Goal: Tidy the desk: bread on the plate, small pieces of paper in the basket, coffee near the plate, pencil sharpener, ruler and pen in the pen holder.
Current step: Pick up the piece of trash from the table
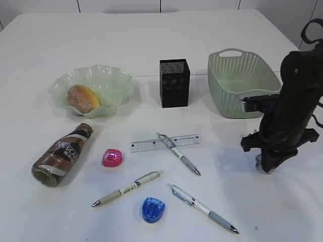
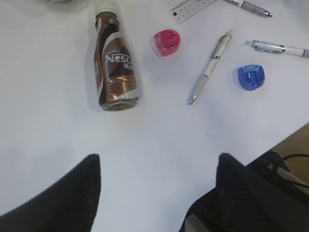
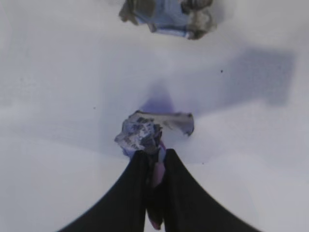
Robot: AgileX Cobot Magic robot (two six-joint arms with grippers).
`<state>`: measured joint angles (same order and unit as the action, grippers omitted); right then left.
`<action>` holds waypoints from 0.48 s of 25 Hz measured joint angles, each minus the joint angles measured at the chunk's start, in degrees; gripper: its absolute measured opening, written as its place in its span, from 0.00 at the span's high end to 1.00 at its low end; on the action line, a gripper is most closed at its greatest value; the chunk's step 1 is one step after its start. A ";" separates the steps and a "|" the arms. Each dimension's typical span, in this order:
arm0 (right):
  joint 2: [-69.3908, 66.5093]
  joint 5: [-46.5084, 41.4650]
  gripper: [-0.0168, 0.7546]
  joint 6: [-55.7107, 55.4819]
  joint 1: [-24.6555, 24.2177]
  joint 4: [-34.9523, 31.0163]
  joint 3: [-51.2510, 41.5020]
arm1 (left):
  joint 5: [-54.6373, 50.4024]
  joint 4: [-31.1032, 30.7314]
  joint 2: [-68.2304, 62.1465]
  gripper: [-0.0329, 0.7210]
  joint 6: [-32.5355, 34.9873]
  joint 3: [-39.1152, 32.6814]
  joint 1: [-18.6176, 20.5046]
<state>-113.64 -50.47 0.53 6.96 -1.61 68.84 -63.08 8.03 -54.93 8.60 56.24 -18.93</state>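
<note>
Paper is the matter in hand: the right gripper [image 3: 153,157] has its fingers pressed together on a crumpled scrap of paper [image 3: 145,130] lying on the white bench [image 1: 151,40], pinching the wad at its near edge, while a second crumpled piece [image 3: 166,17] lies a little farther off in the right wrist view. That arm stands just in front of the basket [image 1: 242,83], which suits a short carry into it, by my judgement. The left gripper [image 2: 157,193] hovers with its fingers spread wide and empty above bare bench, with the coffee [image 2: 112,65] lying on its side ahead of it, probably waiting its turn. Bread [image 1: 83,98] already sits in the plate [image 1: 108,75], and the coffee bottle lies just beside that plate. The pen holder [image 1: 174,83] stands upright between plate and basket, and I cannot tell what is inside it. The ruler [image 1: 151,144] lies flat with one pen [image 1: 179,154] across it; two more pens [image 1: 126,189] [image 1: 202,207], a pink sharpener [image 1: 112,158] and a blue sharpener [image 1: 153,209] are scattered nearby, all still to be gathered. Behind the plain, matte white bench runs a pale panelled wall.
</note>
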 joint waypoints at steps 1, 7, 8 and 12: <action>0.71 -0.89 0.87 0.00 0.00 0.00 0.00 | 0.00 0.00 0.00 0.26 0.00 0.00 0.00; 8.87 -3.49 0.87 0.00 0.00 0.47 1.67 | 0.00 -0.09 0.00 0.26 0.00 0.00 0.00; 10.45 -3.79 0.87 0.00 0.00 0.57 2.70 | 0.00 -0.09 0.00 0.26 0.00 0.00 0.00; 13.08 -4.03 0.87 0.00 0.00 0.81 7.10 | 0.00 -0.09 0.00 0.26 0.00 0.00 0.00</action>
<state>-100.56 -54.50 0.53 6.96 -0.79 75.95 -63.08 7.94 -54.93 8.60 56.24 -18.93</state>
